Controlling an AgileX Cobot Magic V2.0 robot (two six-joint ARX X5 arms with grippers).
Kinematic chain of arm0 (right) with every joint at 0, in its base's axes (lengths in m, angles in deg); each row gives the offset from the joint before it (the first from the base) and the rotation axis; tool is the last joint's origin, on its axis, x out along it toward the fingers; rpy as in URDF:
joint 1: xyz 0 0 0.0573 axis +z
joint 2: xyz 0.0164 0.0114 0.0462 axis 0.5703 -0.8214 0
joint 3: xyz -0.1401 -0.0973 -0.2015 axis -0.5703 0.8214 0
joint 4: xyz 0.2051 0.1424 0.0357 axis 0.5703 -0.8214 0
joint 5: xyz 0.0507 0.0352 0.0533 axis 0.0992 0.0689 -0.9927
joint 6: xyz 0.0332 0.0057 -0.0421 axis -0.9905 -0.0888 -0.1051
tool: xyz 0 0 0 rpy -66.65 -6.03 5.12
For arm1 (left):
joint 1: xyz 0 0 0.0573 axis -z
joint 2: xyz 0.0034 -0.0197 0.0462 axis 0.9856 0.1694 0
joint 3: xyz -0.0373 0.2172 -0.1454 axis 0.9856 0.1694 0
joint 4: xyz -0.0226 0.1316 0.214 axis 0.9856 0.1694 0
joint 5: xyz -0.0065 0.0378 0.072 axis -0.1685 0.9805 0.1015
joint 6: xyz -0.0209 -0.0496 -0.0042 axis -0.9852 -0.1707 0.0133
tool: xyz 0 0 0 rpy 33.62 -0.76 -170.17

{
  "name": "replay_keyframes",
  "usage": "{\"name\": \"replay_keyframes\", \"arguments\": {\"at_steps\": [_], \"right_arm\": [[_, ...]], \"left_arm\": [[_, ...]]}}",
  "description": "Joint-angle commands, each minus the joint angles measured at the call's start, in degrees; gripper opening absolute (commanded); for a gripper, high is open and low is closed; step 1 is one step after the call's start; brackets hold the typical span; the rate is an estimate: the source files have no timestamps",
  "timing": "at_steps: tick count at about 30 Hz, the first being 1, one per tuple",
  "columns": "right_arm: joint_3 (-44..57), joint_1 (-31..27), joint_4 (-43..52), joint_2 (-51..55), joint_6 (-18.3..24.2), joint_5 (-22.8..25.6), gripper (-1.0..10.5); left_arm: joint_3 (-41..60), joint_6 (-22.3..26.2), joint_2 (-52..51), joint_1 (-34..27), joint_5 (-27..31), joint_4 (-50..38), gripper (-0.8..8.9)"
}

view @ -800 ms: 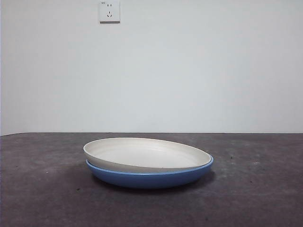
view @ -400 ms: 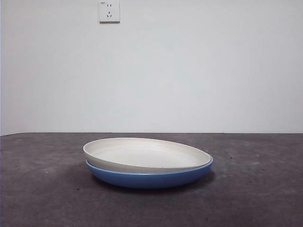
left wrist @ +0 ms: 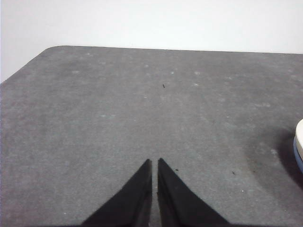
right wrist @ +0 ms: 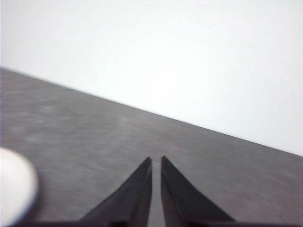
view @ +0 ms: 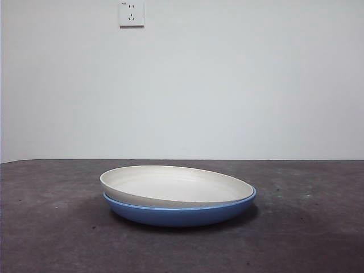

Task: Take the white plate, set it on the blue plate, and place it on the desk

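1. Resting tilted inside the blue plate (view: 182, 215), the white plate (view: 176, 186) sits mid-desk (view: 51, 239).
2. Left gripper (left wrist: 154, 163): jaws pressed together, holding nothing, the plates' edge off to one side.
3. Right gripper (right wrist: 155, 161): jaws together, empty, near the white plate.

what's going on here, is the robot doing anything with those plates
Nothing is being handled right now. The white plate sits tilted in the blue plate on the desk, its left edge higher. No arm shows in the front view. The left end effector is shut and empty above bare desk beside the plates. The right end effector is also shut and empty, with only an edge of the white plate in its blurred view.
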Motion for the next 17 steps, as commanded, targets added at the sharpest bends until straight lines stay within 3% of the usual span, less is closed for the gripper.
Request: {"name": "replay_keyframes", "arguments": {"at_steps": [1, 10, 17], "right_arm": [[2.9, -2.1, 0.8, 1.5, -0.4, 3.5, 0.3], [7.4, -9.6, -3.8, 4.4, -3.4, 4.4, 0.3], [8.5, -11.6, -8.9, 7.3, -6.3, 4.8, 0.3]], "left_arm": [[1.2, 0.7, -0.1, 0.0, 0.1, 0.3, 0.21], [1.2, 0.7, -0.1, 0.0, 0.1, 0.3, 0.21], [1.2, 0.7, -0.1, 0.0, 0.1, 0.3, 0.21]]}}
